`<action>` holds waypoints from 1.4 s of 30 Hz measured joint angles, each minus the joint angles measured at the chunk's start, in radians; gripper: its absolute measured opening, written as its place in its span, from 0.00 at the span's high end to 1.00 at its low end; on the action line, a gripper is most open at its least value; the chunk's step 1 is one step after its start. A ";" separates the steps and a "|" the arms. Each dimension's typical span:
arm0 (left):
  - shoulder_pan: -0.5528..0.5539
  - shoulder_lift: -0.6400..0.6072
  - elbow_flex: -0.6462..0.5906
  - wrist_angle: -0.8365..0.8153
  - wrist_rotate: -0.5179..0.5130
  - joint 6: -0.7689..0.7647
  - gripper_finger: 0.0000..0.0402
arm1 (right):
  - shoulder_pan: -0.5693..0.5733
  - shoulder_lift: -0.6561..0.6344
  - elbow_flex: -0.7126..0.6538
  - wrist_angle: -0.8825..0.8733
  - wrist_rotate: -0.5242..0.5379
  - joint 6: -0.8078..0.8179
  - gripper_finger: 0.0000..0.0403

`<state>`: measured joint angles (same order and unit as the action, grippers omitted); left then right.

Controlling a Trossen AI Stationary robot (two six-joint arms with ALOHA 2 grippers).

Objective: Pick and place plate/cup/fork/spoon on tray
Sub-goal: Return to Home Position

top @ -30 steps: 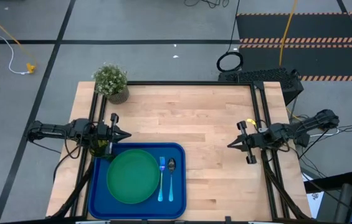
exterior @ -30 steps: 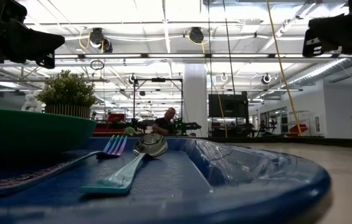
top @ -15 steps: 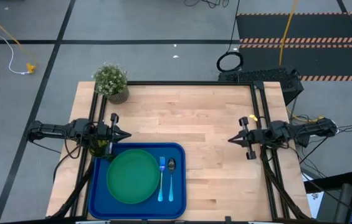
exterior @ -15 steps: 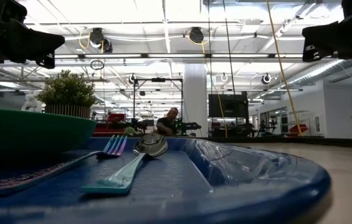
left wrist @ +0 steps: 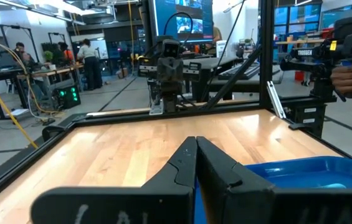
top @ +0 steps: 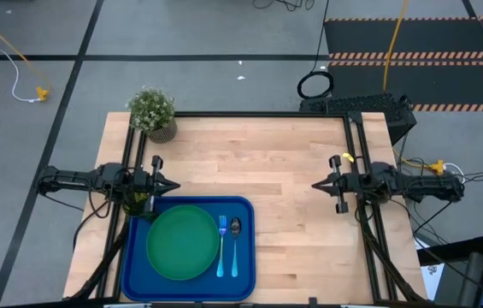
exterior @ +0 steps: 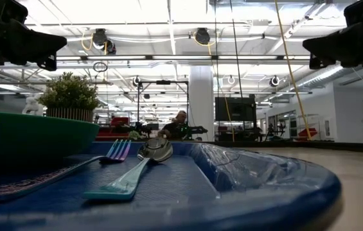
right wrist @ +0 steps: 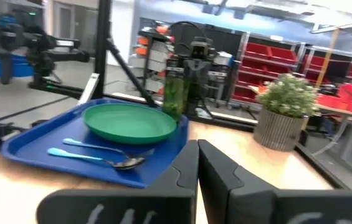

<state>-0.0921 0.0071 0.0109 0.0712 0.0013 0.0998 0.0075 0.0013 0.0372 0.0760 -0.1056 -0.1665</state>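
Note:
The dark-blue tray point(top: 244, 272) lies at the table's near left. On it lie the green plate point(top: 182, 242), the light-blue fork point(top: 221, 244) and the spoon point(top: 234, 245) with a silver bowl, side by side right of the plate. The olive-green cup point(top: 139, 204) stands upright at the tray's far-left corner point(right wrist: 176, 93), under my left arm. My left gripper point(top: 175, 186) hovers shut and empty just beyond the tray's far edge point(left wrist: 195, 146). My right gripper point(top: 315, 186) hovers shut and empty over the table's right part point(right wrist: 197, 149), pointing toward the tray.
A small potted plant point(top: 153, 113) stands at the table's far left corner. Black frame rails point(top: 356, 154) run along the table's sides. Bare wood point(top: 258, 162) lies between the grippers and toward the far edge. A person's hand point(left wrist: 350, 78) shows beyond the table.
My right gripper has moved a little toward the table's far edge, staying shut, while its arm's rear end has swung toward the near side. The left arm and the tableware have kept still.

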 joint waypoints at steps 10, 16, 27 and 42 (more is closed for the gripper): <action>0.000 0.000 0.000 0.000 0.000 0.000 0.98 | -0.117 0.000 0.000 0.009 0.003 0.023 1.00; 0.000 0.000 0.000 0.000 0.000 0.000 0.98 | -0.150 0.000 0.000 -0.004 0.028 0.049 1.00; 0.000 0.000 0.000 0.000 0.000 0.000 0.98 | -0.150 0.008 -0.023 -0.039 0.005 0.156 1.00; 0.000 0.000 0.000 0.000 0.000 0.000 0.98 | -0.150 0.007 -0.023 -0.038 -0.028 0.061 1.00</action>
<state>-0.0921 0.0072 0.0109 0.0713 0.0010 0.0998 -0.1421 0.0082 0.0139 0.0383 -0.1332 -0.1052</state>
